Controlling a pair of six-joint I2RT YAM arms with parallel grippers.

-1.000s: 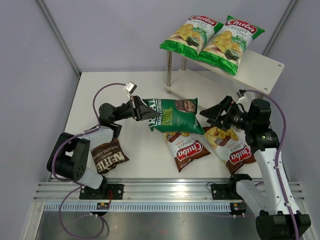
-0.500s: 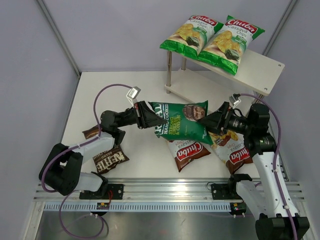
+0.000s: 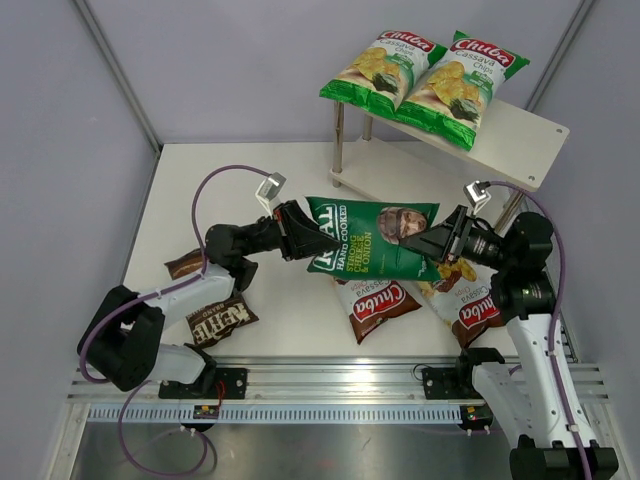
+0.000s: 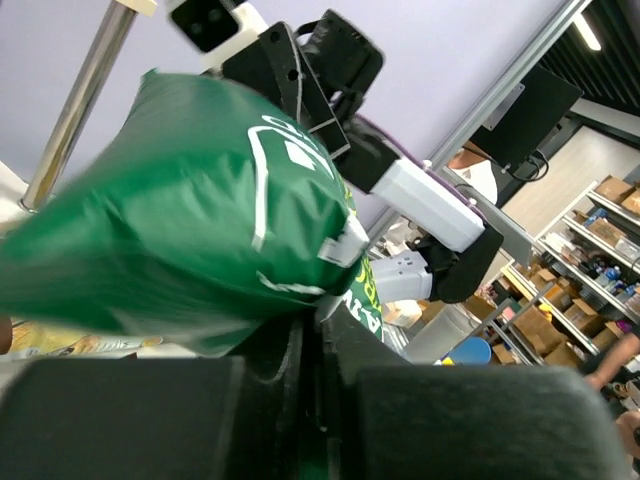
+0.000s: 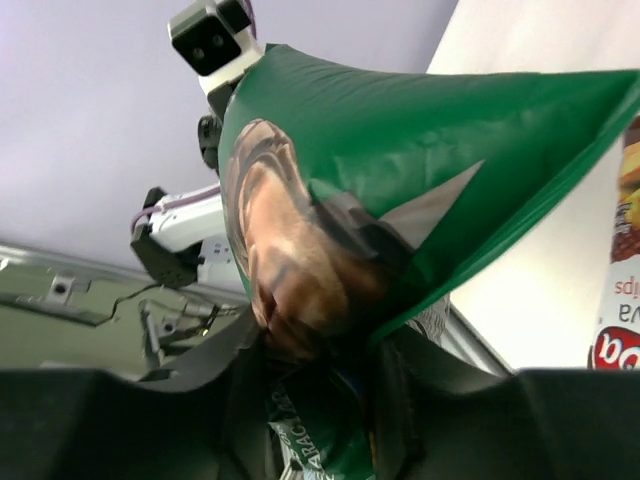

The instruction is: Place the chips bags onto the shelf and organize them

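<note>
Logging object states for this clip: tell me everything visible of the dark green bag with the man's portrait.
The dark green bag is glossy, puffed film with white "Hand Cooked" lettering and a man's portrait towards the end that the right gripper pinches. The left gripper pinches the opposite end. The bag hangs lengthwise, roughly level, above the table, in front of the shelf.

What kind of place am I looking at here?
Probably a robotics test booth inside a workshop or storeroom: plain panel walls, two arms bolted to a metal rail, and stocked shelving behind.
</note>
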